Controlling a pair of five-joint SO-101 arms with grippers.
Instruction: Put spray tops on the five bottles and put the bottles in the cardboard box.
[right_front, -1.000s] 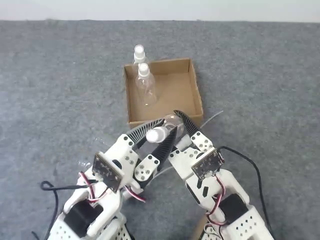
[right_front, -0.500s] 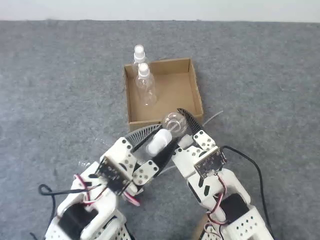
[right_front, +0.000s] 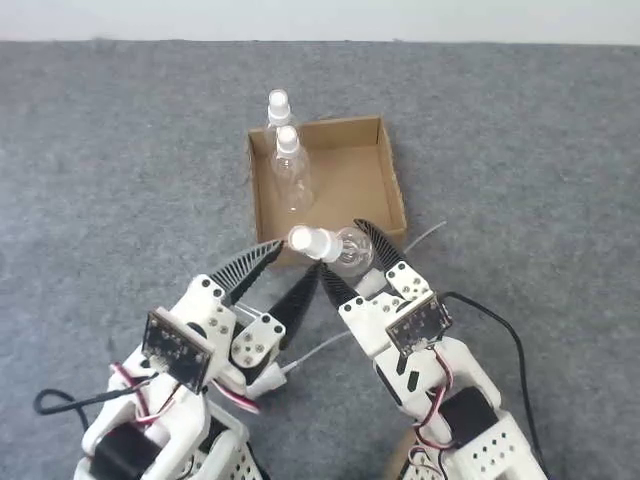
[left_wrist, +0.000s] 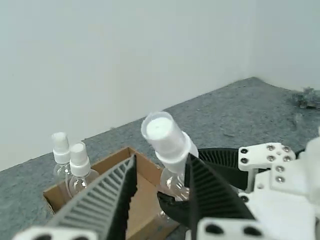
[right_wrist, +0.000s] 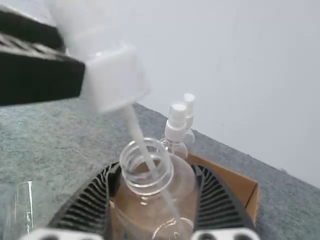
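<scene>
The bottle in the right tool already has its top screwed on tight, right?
Not quite. The right tool does hold the bottle, but its top is not screwed on. The right wrist view shows the top up above the open neck, with its thin tube reaching down inside the bottle.
</scene>
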